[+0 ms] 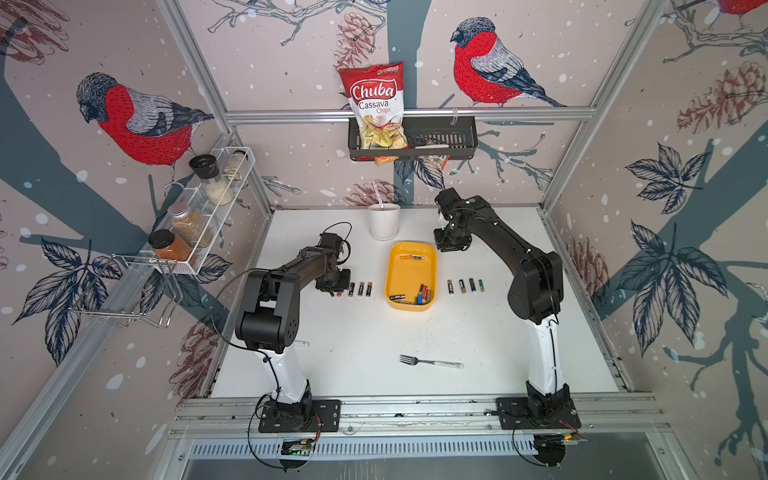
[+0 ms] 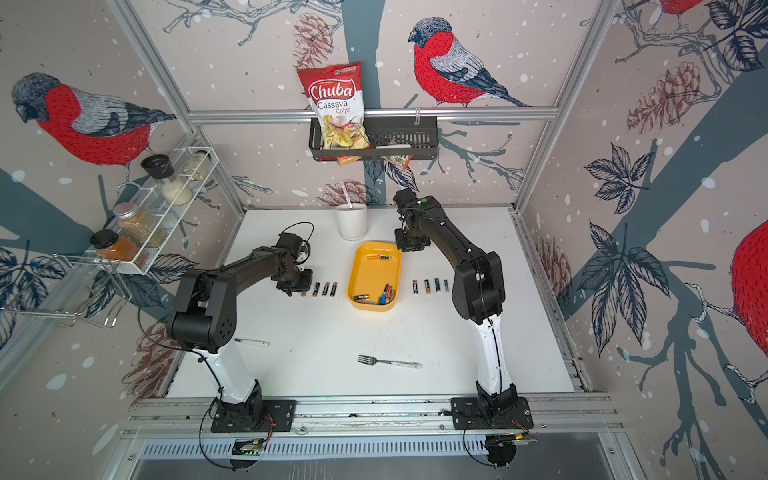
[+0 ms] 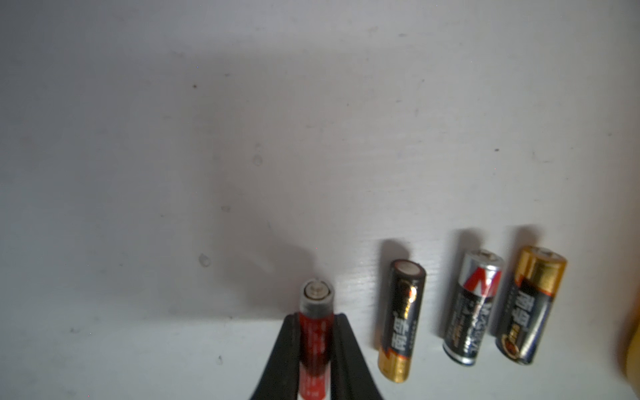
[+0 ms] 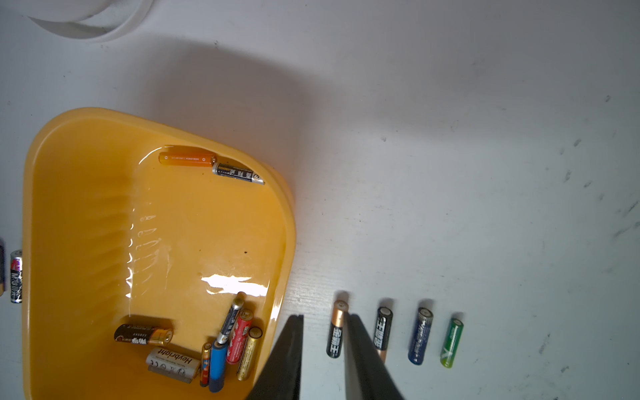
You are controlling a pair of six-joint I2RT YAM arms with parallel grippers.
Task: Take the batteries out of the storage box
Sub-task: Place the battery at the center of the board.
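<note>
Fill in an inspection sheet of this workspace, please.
Surface: white table, small dark specks.
Job's things: yellow storage box holds batteries: a pair at its far end, a cluster at its near end; three batteries in a row at its left, four batteries at its right.
Clutter: fork, white cup with a straw, white handle partly under the left arm.
Pincers: left pincer shut on a red battery, beside the left row; right pincer slightly open, empty, near the box's far right corner.
Cables: black loops at the left wrist and below both bases.
Surroundings: Chuba chips bag in a black basket, spice jars in a white rack, bird wallpaper.
</note>
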